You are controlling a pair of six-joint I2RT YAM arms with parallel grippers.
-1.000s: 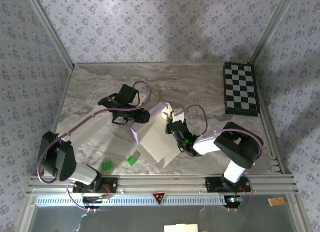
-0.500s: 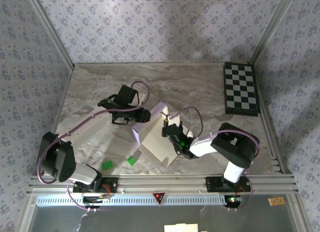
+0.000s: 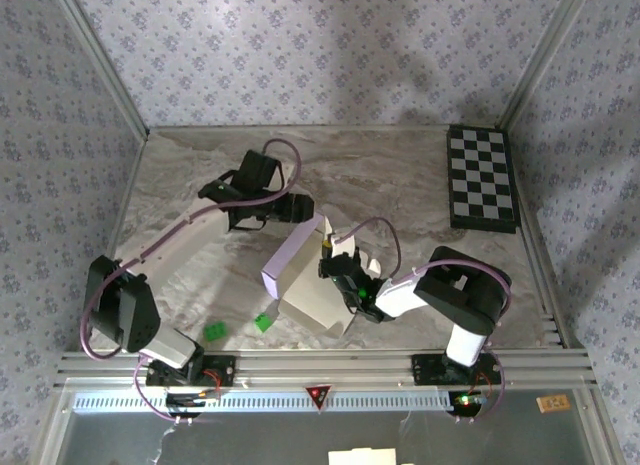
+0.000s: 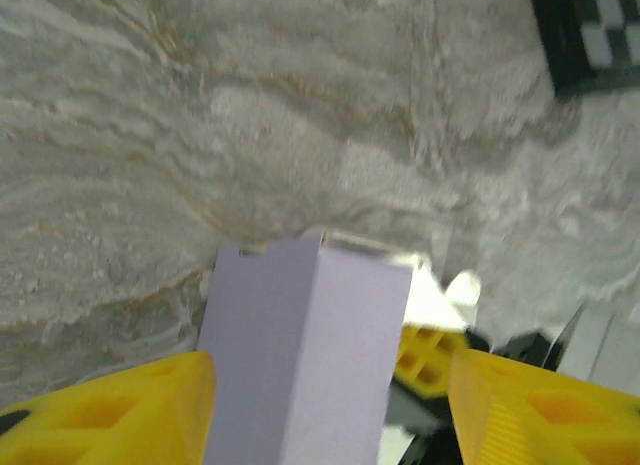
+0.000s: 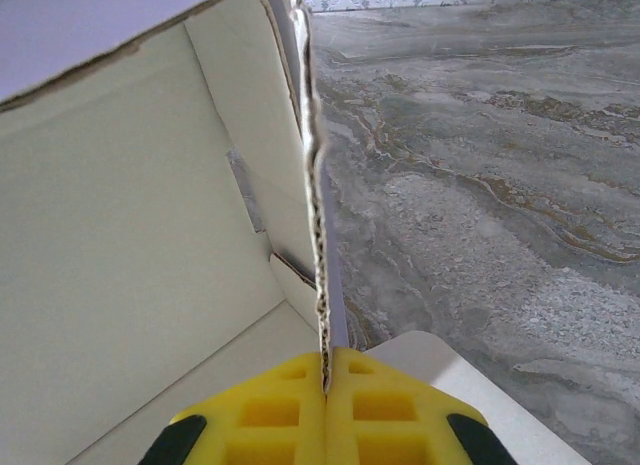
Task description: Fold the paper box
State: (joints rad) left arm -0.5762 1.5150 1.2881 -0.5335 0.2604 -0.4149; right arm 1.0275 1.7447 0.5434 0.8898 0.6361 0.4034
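While right pincer (image 5: 325, 363) nips paper box (image 5: 130, 245) edge, table (image 5: 480, 185) lies open.

We get soft, even light; a broad shadow dims the wallpaper (image 3: 420, 75) upper centre in the top view. Our left wrist picture is blurred throughout.

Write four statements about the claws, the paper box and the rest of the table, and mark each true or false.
1. The right claw is shut on a thin wall of the paper box. True.
2. The left claw grips the checkerboard. False: it stands open astride a lilac panel of the box; the checkerboard lies apart at the table's far right.
3. Small green bits lie on the table near the left arm's base. True.
4. The paper box lies completely flat. False: its walls stand up around a hollow inside.
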